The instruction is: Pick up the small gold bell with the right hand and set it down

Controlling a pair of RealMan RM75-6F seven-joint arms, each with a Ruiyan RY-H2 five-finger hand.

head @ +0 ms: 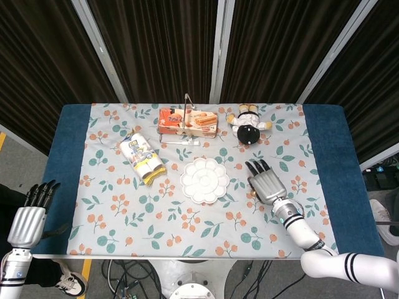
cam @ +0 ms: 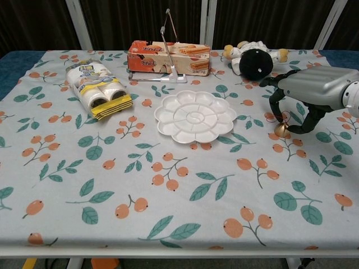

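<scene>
The small gold bell (cam: 281, 130) stands on the flowered cloth at the right of the chest view. My right hand (cam: 312, 88) arches over it, palm down. Its fingers (cam: 273, 107) curl down just behind the bell, and the thumb comes in against the bell's right side, so the bell is pinched while still on the cloth. In the head view the right hand (head: 267, 182) partly hides the bell. My left hand (head: 28, 218) hangs off the table's left edge, fingers straight and holding nothing.
A white flower-shaped palette (cam: 194, 116) lies left of the bell. A black-and-white plush toy (cam: 255, 60) sits behind the right hand. A biscuit box (cam: 168, 56) with a metal stand is at the back, and a pack of rolls (cam: 98, 84) at the left.
</scene>
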